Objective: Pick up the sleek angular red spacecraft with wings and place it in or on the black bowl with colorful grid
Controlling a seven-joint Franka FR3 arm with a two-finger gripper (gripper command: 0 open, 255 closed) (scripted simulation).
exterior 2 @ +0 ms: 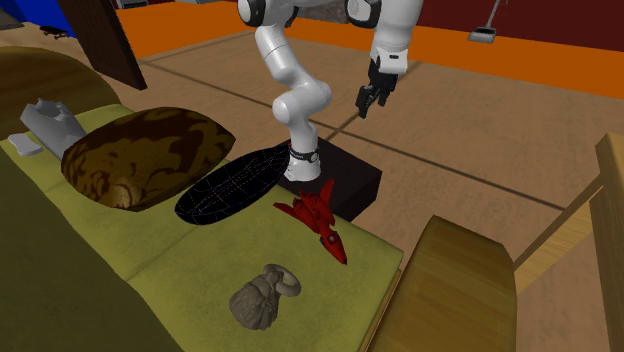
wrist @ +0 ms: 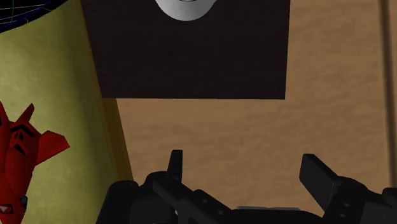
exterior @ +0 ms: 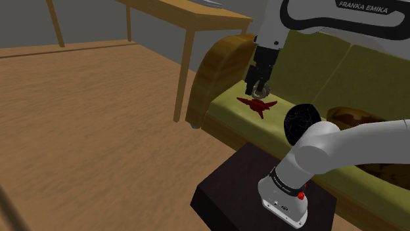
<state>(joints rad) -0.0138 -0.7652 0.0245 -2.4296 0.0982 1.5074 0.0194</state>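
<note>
The red winged spacecraft [exterior: 258, 105] lies flat on the olive-green sofa seat [exterior: 289, 79]; it also shows in the second exterior view [exterior 2: 318, 215] and in the wrist view [wrist: 22, 153]. The black bowl with thin coloured grid lines [exterior 2: 235, 185] rests tilted on the seat close beside it [exterior: 302, 123]. My gripper [exterior 2: 372, 100] hangs open and empty in the air, over the wooden floor just off the sofa's front edge. In the wrist view the gripper [wrist: 245, 165] has its fingers wide apart above bare floor, with the spacecraft off to one side.
The dark stand [exterior 2: 345, 180] sits against the sofa front. A brown mottled cushion-like thing [exterior 2: 140, 155], a grey lumpy object [exterior 2: 262, 297] and a grey item [exterior 2: 50, 122] lie on the seat. The wooden sofa arm [exterior: 217, 65] and a wooden table [exterior: 190, 20] are nearby.
</note>
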